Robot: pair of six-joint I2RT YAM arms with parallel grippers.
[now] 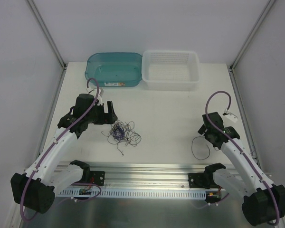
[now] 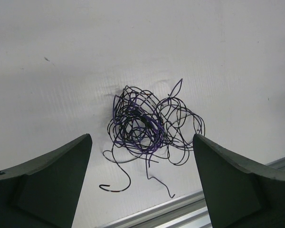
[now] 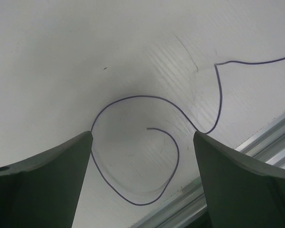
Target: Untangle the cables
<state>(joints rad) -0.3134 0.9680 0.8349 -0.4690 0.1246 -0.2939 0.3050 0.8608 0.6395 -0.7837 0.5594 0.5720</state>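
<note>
Top external view showed the cables [image 1: 122, 133] bunched in a roundish knot with no clear long axis on the table [image 1: 171, 109], just right of the left gripper [image 1: 110, 113]. Loose tails trailed toward the near rail [image 1: 147, 168]. A single cable [image 1: 200, 148] lay well apart, curled in a loop just beside the right gripper [image 1: 203, 127], near that rail. Both grippers stood spread wide, holding nothing. Open table lay between knot and loop. A teal bin [image 1: 92, 66] and white basket [image 1: 194, 59] lined the far edge.
</note>
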